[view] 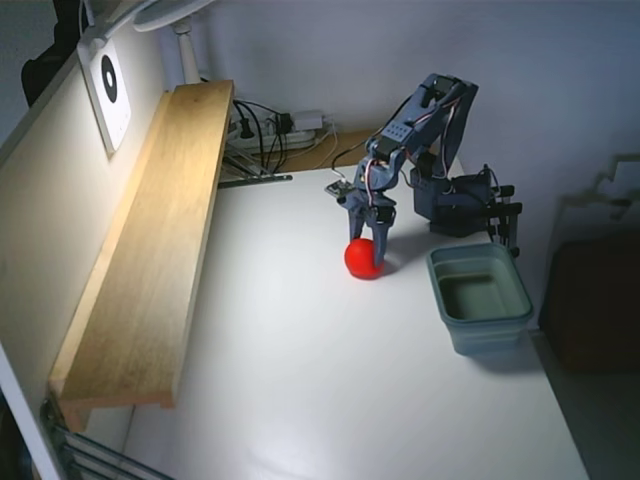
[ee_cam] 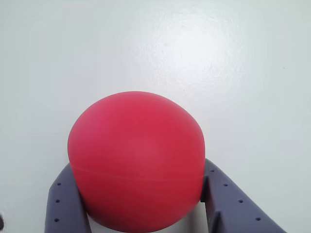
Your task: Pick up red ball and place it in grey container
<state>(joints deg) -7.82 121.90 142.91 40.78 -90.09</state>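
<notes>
The red ball (view: 362,260) rests on the white table, a little left of the grey container (view: 490,335), which stands upright with nothing inside. My gripper (view: 370,243) comes down on the ball from behind. In the wrist view the red ball (ee_cam: 136,170) fills the lower middle, and my gripper (ee_cam: 138,165) has one blue-grey finger pressed against each side of it. The left finger (ee_cam: 63,199) and the right finger (ee_cam: 223,194) both touch the ball, whose sides look slightly squeezed. The ball's lower sides are partly hidden by the fingers.
A long wooden shelf (view: 150,250) runs along the left side of the table (view: 300,380). The arm's dark base (view: 455,205) stands at the back right, with cables and a power strip (view: 275,130) behind. The table's right edge runs just past the container.
</notes>
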